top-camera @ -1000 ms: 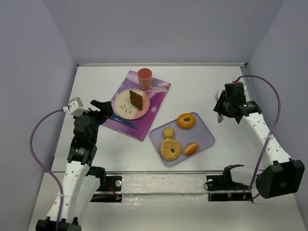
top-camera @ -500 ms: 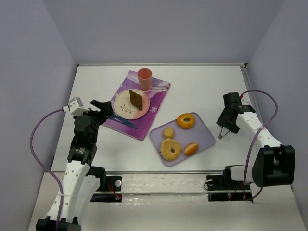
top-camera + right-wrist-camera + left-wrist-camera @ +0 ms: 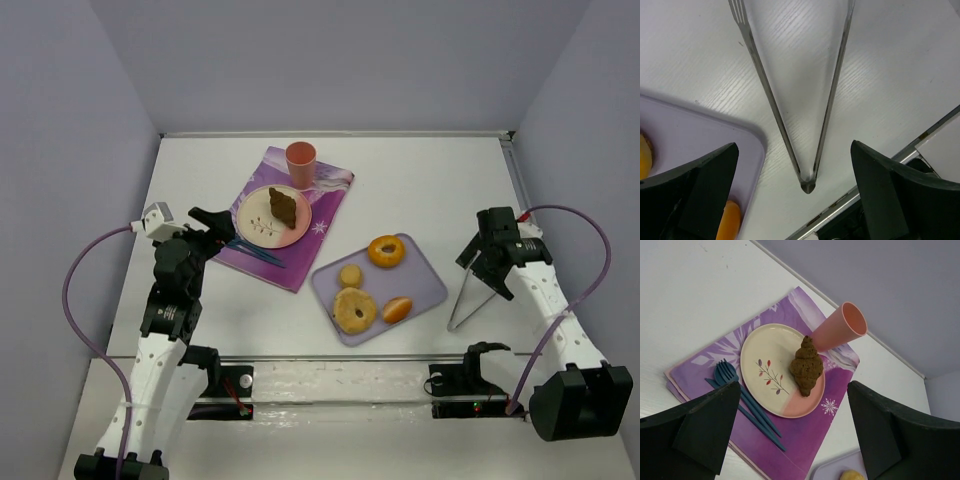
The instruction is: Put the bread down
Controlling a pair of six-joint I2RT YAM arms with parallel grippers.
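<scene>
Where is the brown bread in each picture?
Top external: the bread lies on the plate, up and left of the middle.
Left wrist: the bread lies mid-picture, on the plate.
Right wrist: not in it.
Shared landmark: the lilac tray, seen in all three.

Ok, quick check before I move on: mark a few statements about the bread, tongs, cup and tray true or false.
1. The bread lies on the plate. True.
2. The right gripper is shut on the tongs. False: it is open and the tongs lie on the table.
3. The cup stands on the tray. False: it stands on the placemat, beside the plate.
4. The tray holds two ring doughnuts. True.
</scene>
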